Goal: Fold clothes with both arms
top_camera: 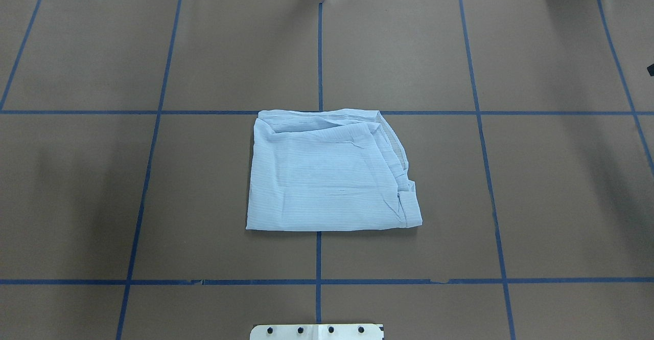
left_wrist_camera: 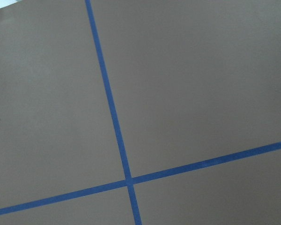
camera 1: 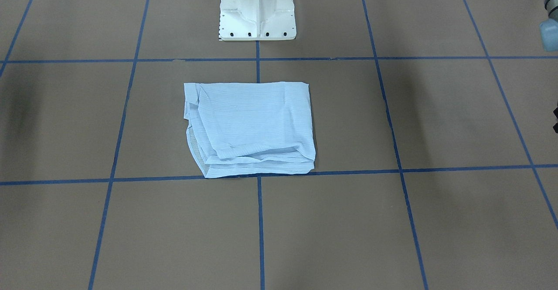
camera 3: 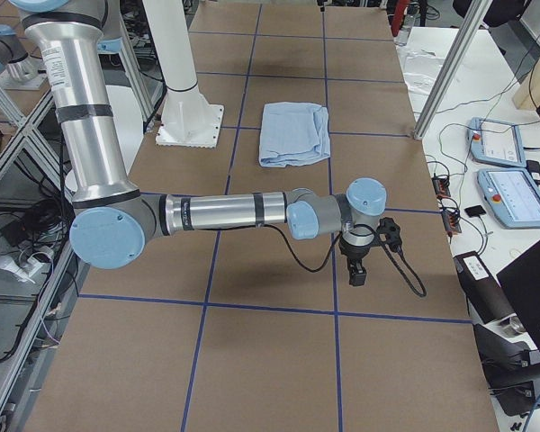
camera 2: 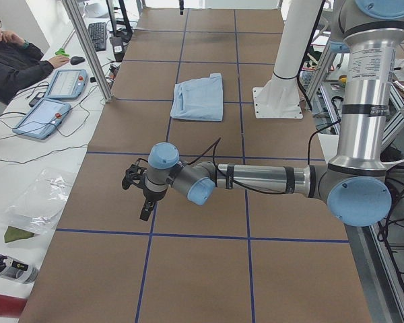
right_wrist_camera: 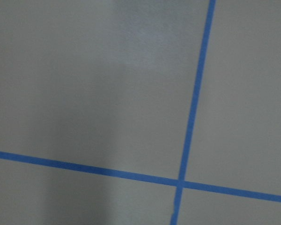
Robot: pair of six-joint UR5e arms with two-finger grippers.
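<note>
Shirt (top_camera: 332, 171) lies just in front of the pedestal base (top_camera: 317, 331), folded into a compact rectangle. I judge the folding essentially done, bar slightly uneven edges. Farther from the base, the left gripper (camera 2: 145, 210) and right gripper (camera 3: 357, 275) hang over bare table (camera 2: 188, 269), well apart from the cloth, holding nothing — their jaws are spread wide.

Light-blue finely striped shirt (top_camera: 327, 176) on brown table (top_camera: 552, 191) gridded with blue tape (top_camera: 320, 53).

One shirt (top_camera: 327, 171) lay out there, just the one. Two arms showed: the left arm (camera 2: 256, 178) and the right arm (camera 3: 225, 211). One person (camera 2: 17, 64) sat beside two pendants (camera 2: 67, 83).
</note>
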